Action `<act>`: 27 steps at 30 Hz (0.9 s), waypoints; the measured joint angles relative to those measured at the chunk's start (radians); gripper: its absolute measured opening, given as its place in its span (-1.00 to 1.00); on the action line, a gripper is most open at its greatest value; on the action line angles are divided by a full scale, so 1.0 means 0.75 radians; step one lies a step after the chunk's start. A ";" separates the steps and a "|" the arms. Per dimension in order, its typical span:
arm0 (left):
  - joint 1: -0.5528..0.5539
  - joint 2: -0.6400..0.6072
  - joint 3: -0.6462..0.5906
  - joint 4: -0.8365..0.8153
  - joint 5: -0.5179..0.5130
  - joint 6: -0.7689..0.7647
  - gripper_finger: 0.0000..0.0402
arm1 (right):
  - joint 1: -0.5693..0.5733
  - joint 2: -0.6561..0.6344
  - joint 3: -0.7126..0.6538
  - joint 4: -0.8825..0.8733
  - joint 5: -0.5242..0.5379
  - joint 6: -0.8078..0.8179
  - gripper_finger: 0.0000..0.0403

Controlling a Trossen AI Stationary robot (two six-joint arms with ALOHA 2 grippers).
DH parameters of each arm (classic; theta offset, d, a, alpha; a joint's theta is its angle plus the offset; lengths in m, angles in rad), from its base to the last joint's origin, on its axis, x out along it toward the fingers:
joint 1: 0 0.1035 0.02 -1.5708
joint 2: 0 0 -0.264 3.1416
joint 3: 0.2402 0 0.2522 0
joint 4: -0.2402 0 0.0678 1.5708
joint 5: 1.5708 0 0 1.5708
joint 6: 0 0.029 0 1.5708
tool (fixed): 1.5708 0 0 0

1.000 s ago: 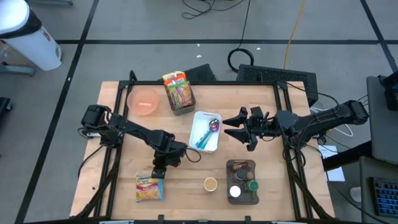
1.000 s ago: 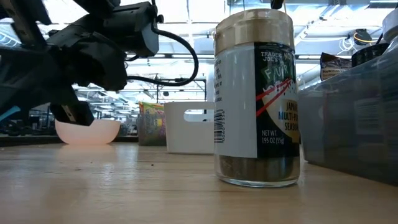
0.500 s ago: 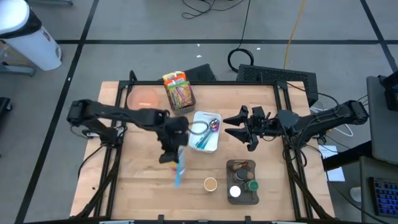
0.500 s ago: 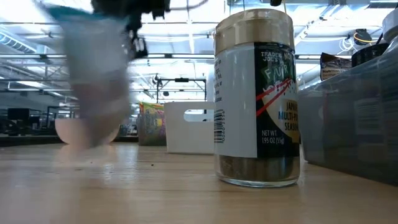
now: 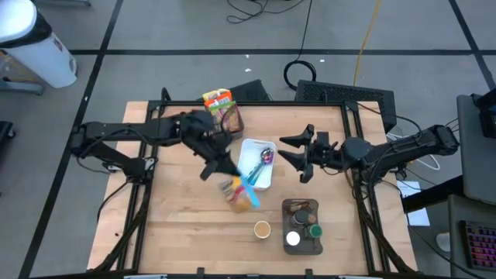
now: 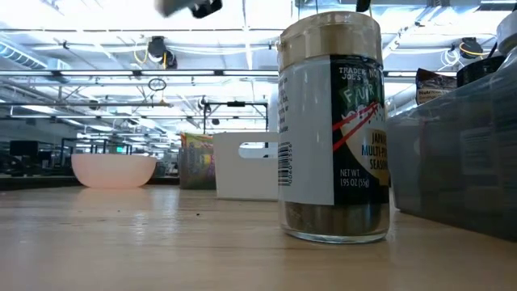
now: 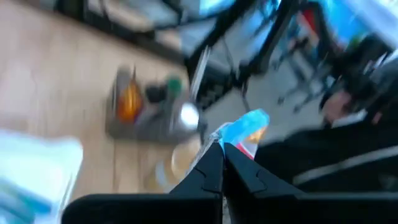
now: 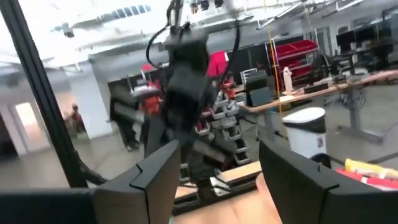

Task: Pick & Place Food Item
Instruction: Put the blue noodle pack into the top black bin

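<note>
The food item is a yellow and blue packet (image 5: 241, 194), lifted clear of the table beside the white tray's (image 5: 267, 182) near left corner. My left gripper (image 5: 225, 173) is shut on it, and the left wrist view shows the packet (image 7: 247, 129) just past the shut fingertips. My right gripper (image 5: 288, 150) hovers open to the right of the tray with nothing between its fingers (image 8: 292, 177). The tray holds a spoon and blue utensils. My left gripper pinches one end of the packet (image 7: 231, 139) between its two fingers. The fingers come from the table's far left, slanting a little downward. The packet trails out beyond the fingertips toward the near right, tilted and clear of the table (image 5: 246, 203).
A grey bin of snack packs (image 5: 222, 115) stands at the far side, with a pink bowl (image 6: 113, 170) to its left. A caddy of spice jars (image 5: 301, 226) and a small cup (image 5: 262, 229) sit near the front. A seasoning jar (image 6: 333, 121) fills the low view.
My left gripper has risen from the near left part of the table and swung toward the far right, up beside the white tray, tipping from pointing down to nearly level. The packet came off the table with it and now swings clear. My right gripper has rolled slightly in place.
</note>
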 joint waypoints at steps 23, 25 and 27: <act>0.139 0.001 -0.002 0.387 -0.560 -0.191 -1.00 | -0.006 0.181 0.242 -0.244 0.109 -0.254 0.04; 0.138 0.001 -0.002 0.408 -0.561 -0.191 -1.00 | -0.006 0.181 0.242 -0.263 0.113 -0.248 0.04; 0.138 0.001 -0.002 0.423 -0.561 -0.190 -1.00 | -0.006 0.181 0.242 -0.273 0.158 -0.253 0.04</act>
